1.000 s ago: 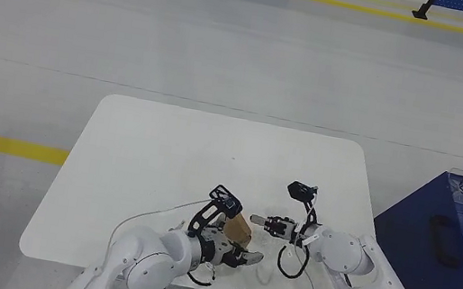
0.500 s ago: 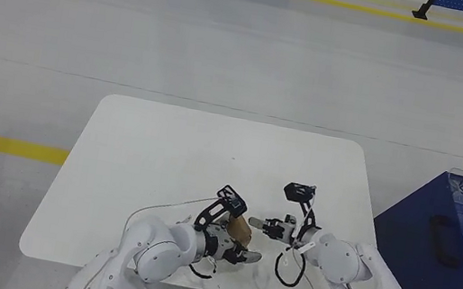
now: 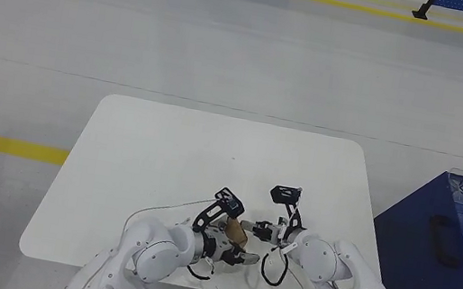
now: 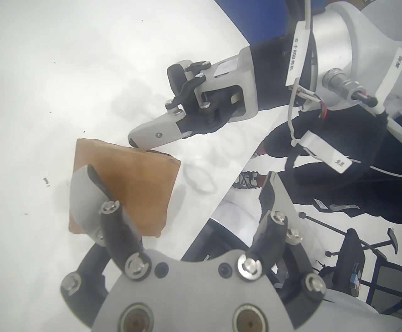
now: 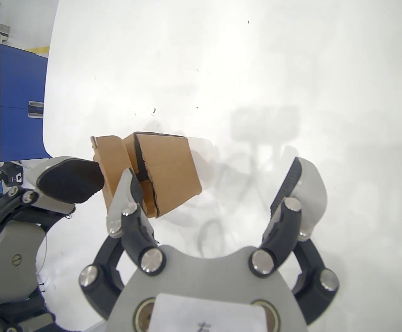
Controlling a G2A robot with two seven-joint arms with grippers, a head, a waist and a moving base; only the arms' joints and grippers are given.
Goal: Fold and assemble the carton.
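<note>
Left gripper (image 4: 176,176): jaws standing wide apart, one finger (image 4: 84,188) lying flat against the carton's broad face. Small brown cardboard carton (image 5: 166,169): sitting on the white table (image 3: 165,161) near its front edge, between both grippers, with its gaping seam facing right. Right gripper (image 5: 212,171): jaws spread, one fingertip (image 5: 128,179) touching that seam. Judged better placed for tucking.
</note>
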